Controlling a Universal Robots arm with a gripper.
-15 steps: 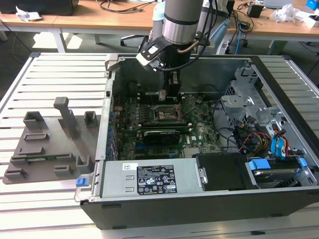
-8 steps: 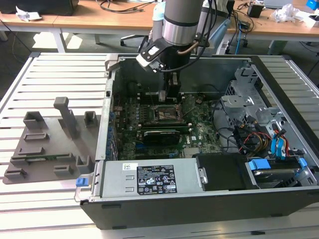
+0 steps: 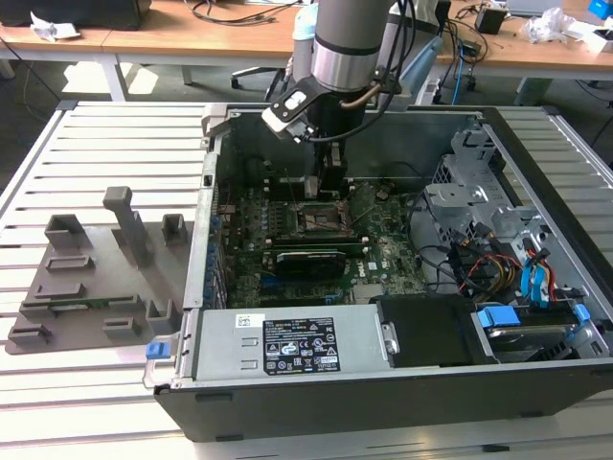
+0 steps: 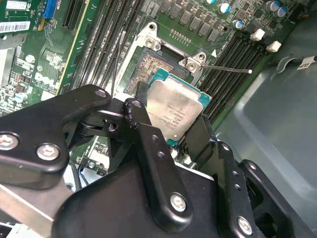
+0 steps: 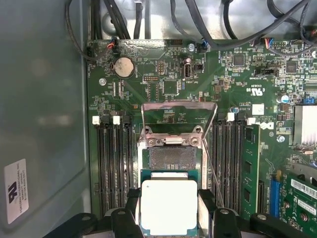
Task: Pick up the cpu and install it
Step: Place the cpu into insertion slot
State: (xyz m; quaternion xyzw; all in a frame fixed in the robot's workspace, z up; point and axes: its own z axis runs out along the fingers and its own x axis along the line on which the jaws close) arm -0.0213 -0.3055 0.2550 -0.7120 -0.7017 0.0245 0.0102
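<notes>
Both gripper [image 5: 169,201] jaws clamp onto the cpu [image 5: 168,210].

Even room light falls on the computer case [image 3: 383,414]; inside it sits dimmer shadow, where the cpu [image 5: 169,206] glares pale.

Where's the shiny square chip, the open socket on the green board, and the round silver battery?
cpu [image 5: 169,206]: first wrist view, middle of its silvery metal top.
socket [image 5: 172,157]: first wrist view, on its bare contact field.
round battery [image 5: 124,66]: first wrist view, centre of its flat face.
</notes>
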